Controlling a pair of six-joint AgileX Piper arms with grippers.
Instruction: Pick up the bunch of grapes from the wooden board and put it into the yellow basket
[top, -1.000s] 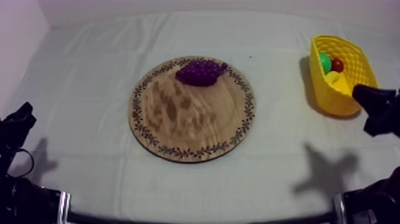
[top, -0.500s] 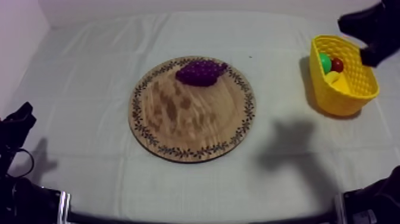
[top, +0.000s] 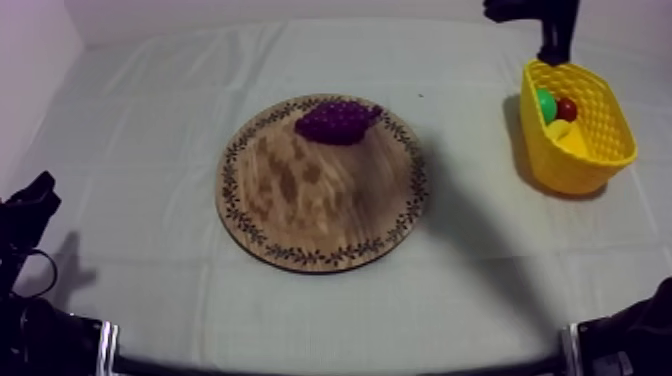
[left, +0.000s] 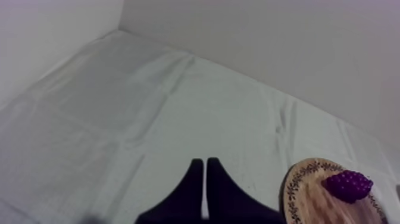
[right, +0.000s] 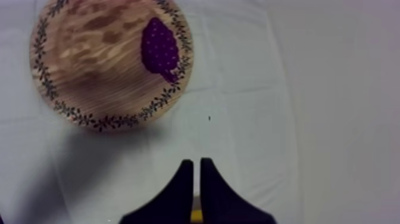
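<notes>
The purple bunch of grapes (top: 338, 121) lies on the far part of the round wooden board (top: 320, 200) in the middle of the table. At the right stands the yellow basket (top: 562, 168). My right gripper (top: 552, 55) hangs just beyond the basket's far rim, apart from the grapes. Its wrist view looks down on the grapes (right: 161, 50) and board (right: 89, 65), and the right gripper (right: 196, 161) is shut on nothing. My left gripper (top: 40, 190) rests low at the left edge; in its own view the left gripper (left: 205, 161) is a shut narrow wedge, far from the grapes (left: 349, 185).
Inside the basket lie a green fruit (top: 545, 103), a small red fruit (top: 567, 108) and a yellow banana (top: 566, 136). Bare cloth surrounds the board on all sides, with a wide strip between board and basket.
My right arm has risen from beside the basket's near right side to beyond its far rim, swinging leftward. Its shadow now falls across the board's right side. The left arm and grapes stayed still.
</notes>
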